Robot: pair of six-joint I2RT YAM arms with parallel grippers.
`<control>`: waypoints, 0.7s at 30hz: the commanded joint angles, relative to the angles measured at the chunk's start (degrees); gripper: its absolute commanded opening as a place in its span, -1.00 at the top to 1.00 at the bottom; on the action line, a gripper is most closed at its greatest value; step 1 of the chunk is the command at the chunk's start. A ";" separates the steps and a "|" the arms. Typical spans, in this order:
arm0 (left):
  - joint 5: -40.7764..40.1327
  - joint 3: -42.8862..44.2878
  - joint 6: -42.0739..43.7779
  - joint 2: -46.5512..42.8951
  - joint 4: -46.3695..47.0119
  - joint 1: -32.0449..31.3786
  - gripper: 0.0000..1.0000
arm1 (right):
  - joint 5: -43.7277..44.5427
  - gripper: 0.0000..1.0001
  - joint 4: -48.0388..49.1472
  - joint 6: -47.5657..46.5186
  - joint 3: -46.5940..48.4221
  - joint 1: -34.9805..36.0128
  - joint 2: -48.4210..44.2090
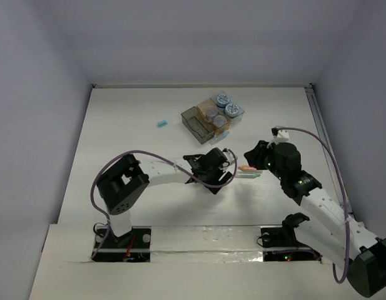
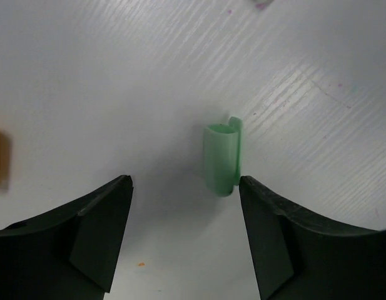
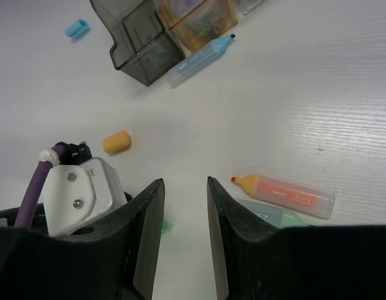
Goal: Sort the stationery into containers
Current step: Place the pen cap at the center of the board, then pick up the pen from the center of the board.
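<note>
Green cap (image 2: 222, 159) between parted left jaws.

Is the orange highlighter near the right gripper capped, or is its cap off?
Cap off. The right wrist view shows the orange highlighter with its tip bare, and an orange cap lies apart from it.

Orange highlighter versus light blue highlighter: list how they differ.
The orange highlighter has an orange body and tip; the light blue highlighter is pale blue with a blue tip. The light blue highlighter lies close beside the dark grey container; the orange highlighter lies farther out, next to a green highlighter. Both lie flat with tips uncapped.
</note>
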 commanded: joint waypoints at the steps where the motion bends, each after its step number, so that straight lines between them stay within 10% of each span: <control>1: -3.45 -0.61 -0.04 -4.41 0.59 0.21 -0.33 | 4.22 0.20 -0.76 0.63 2.37 0.23 -3.25; 6: -3.54 0.62 0.22 -7.84 2.00 0.21 -0.37 | 9.94 0.20 -4.36 1.08 3.33 0.23 -8.78; 10: -2.66 1.32 1.71 -9.51 6.04 -1.11 -0.10 | 14.16 1.00 -7.00 0.64 6.23 0.23 -14.23; 21: -5.12 12.57 11.47 3.40 9.30 -4.72 -0.07 | 16.02 1.00 -10.26 -0.24 10.72 0.23 -23.46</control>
